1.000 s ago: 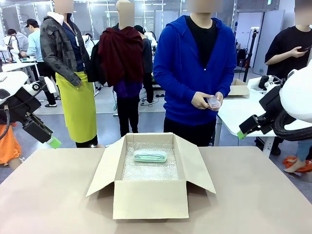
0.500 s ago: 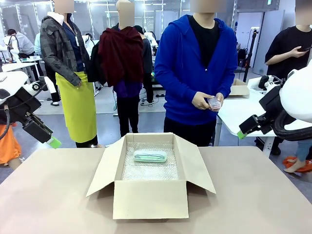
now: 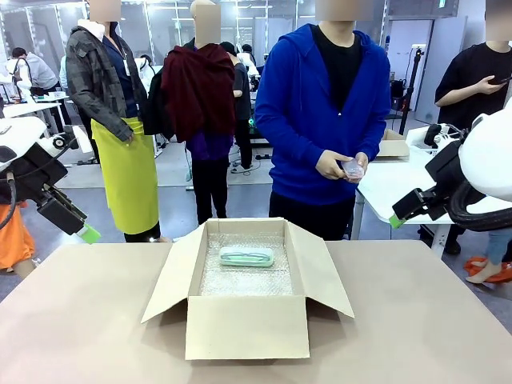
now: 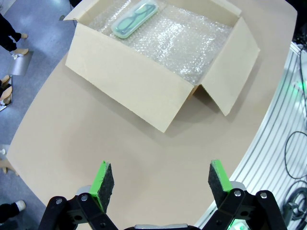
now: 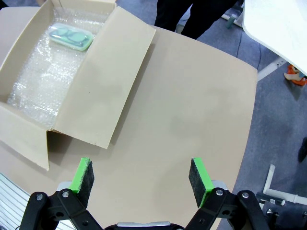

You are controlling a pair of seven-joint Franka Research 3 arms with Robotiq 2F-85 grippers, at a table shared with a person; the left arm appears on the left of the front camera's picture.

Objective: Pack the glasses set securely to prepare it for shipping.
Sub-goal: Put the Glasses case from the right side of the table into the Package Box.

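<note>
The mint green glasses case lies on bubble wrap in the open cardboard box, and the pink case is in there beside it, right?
No. The mint green glasses case lies on bubble wrap in the open cardboard box, but the pink case is not in there: the front view shows it in the person's hands.

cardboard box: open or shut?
Open. The cardboard box has its flaps folded outward, and the mint green case lies on bubble wrap inside.
</note>
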